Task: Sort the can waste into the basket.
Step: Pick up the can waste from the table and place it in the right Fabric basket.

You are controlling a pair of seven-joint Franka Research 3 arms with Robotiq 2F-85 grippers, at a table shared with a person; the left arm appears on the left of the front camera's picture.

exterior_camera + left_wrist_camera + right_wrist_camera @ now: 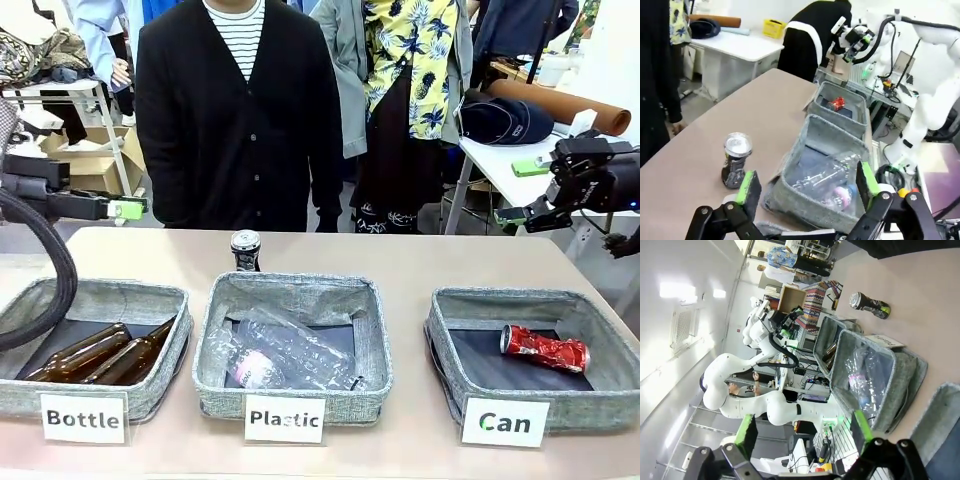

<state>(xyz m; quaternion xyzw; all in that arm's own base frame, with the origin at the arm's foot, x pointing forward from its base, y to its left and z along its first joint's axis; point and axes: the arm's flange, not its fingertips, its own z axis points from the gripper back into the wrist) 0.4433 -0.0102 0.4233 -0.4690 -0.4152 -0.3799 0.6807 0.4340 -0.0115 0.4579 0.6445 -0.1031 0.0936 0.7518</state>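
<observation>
Your left claw (807,181) and right claw (803,427) are wide and empty, and a clumsy approach could topple the upright black can (245,250) near the desk's (420,262) far edge.

I see "Bottle" bin (100,296) left, "Plastic" bin (290,288) middle, "Can" basket (520,298) right with crushed can (544,348) inside, upright can (245,250) on table (400,255) just behind "Plastic" bin.
</observation>
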